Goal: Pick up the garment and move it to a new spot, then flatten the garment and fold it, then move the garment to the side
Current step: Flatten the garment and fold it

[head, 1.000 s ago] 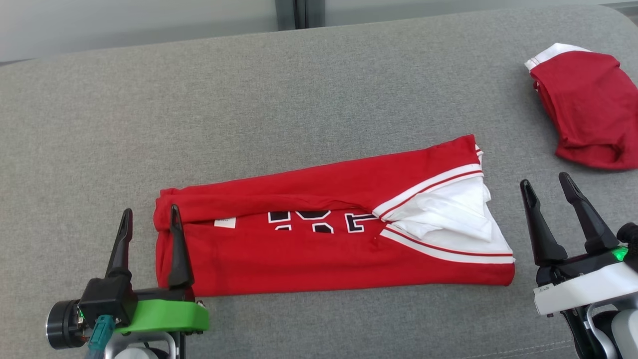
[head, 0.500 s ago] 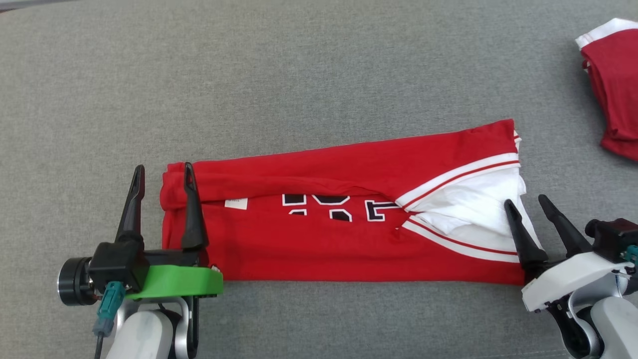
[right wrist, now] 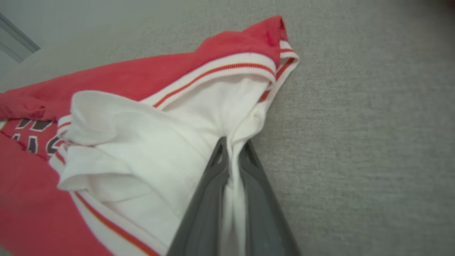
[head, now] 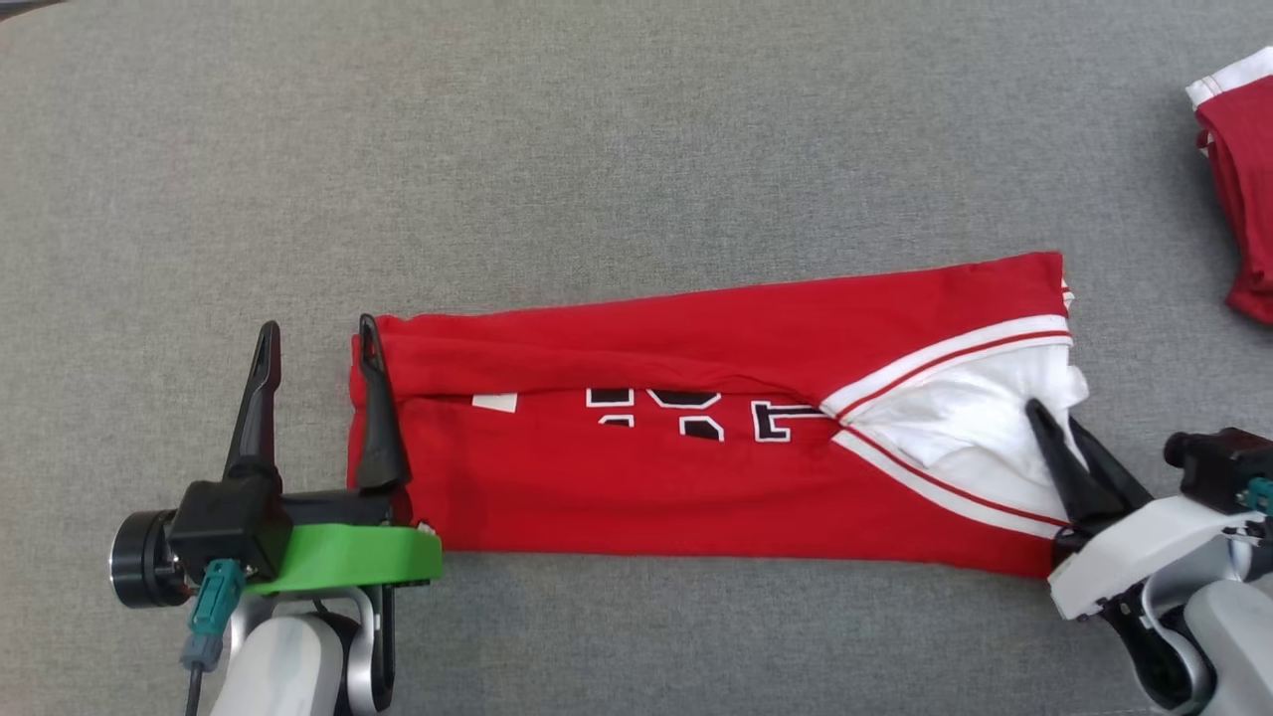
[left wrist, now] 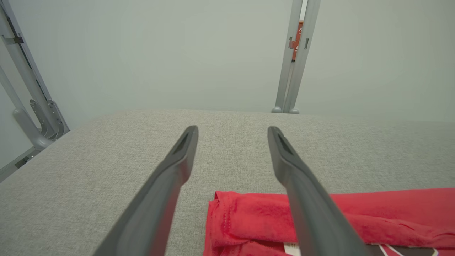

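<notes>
The left gripper point(head: 317, 323) is pictured spread wide at the left end of the folded red garment point(head: 696, 477). Its inner finger is laid over the hem and its outer finger over the bare grey surface point(head: 597, 149). In the left wrist view, the rolled red edge point(left wrist: 249, 217) is seen low between the parted fingers of that gripper point(left wrist: 233, 128). A pale wall point(left wrist: 177, 53) and a metal post point(left wrist: 298, 53) are added beyond the surface's far edge.

Wide open cloth is left ahead of both grippers. The garment's long axis is run from one gripper to the other (tilted slightly away toward the right), with its white-lined, striped end pointed at the right gripper point(head: 1054, 416). That gripper is clamped on white fabric there. The pinch is made plain in the right wrist view, where a fold of the garment point(right wrist: 142, 142) is squeezed between the closed fingers point(right wrist: 234, 142). A second red garment point(head: 1243, 199) is left well apart, beyond and to its right.
</notes>
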Available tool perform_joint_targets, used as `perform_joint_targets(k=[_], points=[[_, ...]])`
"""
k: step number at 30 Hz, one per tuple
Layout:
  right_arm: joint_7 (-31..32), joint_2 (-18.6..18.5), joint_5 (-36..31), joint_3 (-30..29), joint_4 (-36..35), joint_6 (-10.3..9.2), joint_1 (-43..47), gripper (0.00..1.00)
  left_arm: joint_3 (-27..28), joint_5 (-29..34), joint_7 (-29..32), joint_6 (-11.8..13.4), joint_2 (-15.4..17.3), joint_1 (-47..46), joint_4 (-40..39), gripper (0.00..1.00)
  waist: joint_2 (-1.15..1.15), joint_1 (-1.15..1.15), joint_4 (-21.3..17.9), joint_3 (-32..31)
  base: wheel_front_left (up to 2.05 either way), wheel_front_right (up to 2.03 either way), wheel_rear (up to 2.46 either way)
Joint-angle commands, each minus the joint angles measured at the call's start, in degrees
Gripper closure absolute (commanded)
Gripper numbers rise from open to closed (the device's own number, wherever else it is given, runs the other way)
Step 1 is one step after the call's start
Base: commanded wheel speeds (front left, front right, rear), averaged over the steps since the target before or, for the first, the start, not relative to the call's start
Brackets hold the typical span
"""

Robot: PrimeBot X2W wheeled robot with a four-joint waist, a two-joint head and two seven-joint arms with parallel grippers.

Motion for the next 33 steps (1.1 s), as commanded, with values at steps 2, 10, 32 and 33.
perform_joint_targets(k=[2, 10, 32, 33], points=[[-1.0, -1.7, 0.2, -2.5, 0.0, -0.12, 1.3, 1.0, 0.5, 0.7, -0.2, -0.4, -0.1, 1.0, -0.3, 0.0, 0.0, 0.0, -0.9, -1.0, 0.0, 0.0, 0.0], [-0.4, -5.6, -2.0, -8.3, -2.1, -0.1, 2.5, 1.0, 1.3, 1.2, -0.2, -1.2, -0.3, 2.2, 0.2, 0.0, 0.0, 0.0, -2.1, -3.2, 0.0, 0.0, 0.0], [19.1, 15.2, -5.5, 16.6, -15.5, -0.06, -13.7, 1.0, -0.7, 1.7, -0.2, -3.6, -2.3, 0.3, 1.5, 0.0, 0.0, 0.0, 2.1, -3.7, 0.0, 0.0, 0.0], [18.7, 16.2, -5.0, 17.6, -14.0, -0.06, -14.3, 1.0, -0.8, 1.8, -0.2, -3.7, -2.4, 0.1, 1.7, 0.0, 0.0, 0.0, 2.4, -3.5, 0.0, 0.0, 0.0]])
